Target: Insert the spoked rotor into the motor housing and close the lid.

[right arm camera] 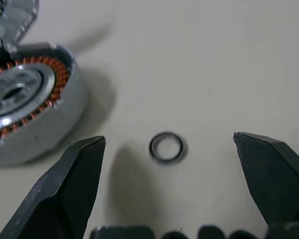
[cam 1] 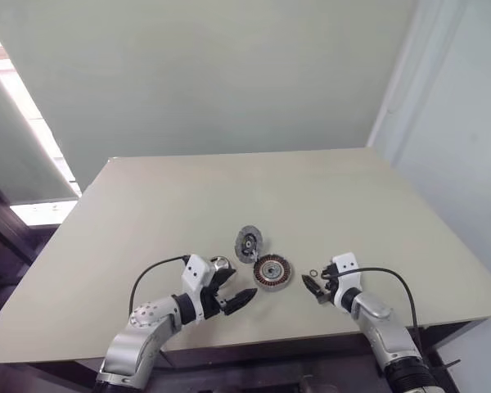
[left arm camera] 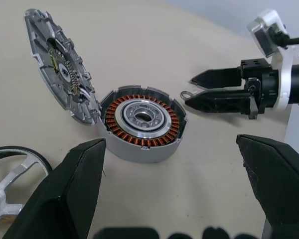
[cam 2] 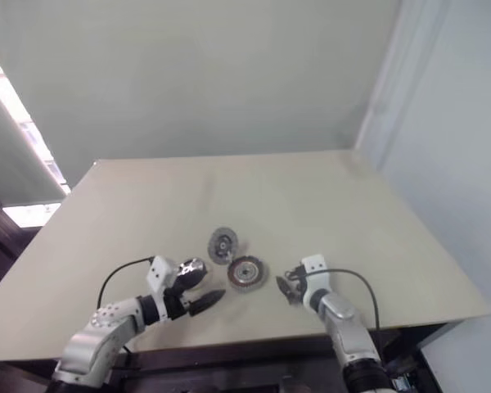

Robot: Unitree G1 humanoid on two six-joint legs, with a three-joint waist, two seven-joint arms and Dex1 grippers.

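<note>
no readable text, labels, brands or numbers anywhere, none on the motor housing, none on the lid, none on the tabletop

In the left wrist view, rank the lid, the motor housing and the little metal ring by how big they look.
1. Lid and motor housing: they look about alike; the lid stands tilted, hinged open against the housing, so I won't rank them.
2. Small metal ring: by far the smallest, lying beside the right gripper.

The spoked rotor was cut off at the left wrist view's edge — partly behind a finger; the motor housing and lid were cropped, blurred, in the right wrist view.
</note>
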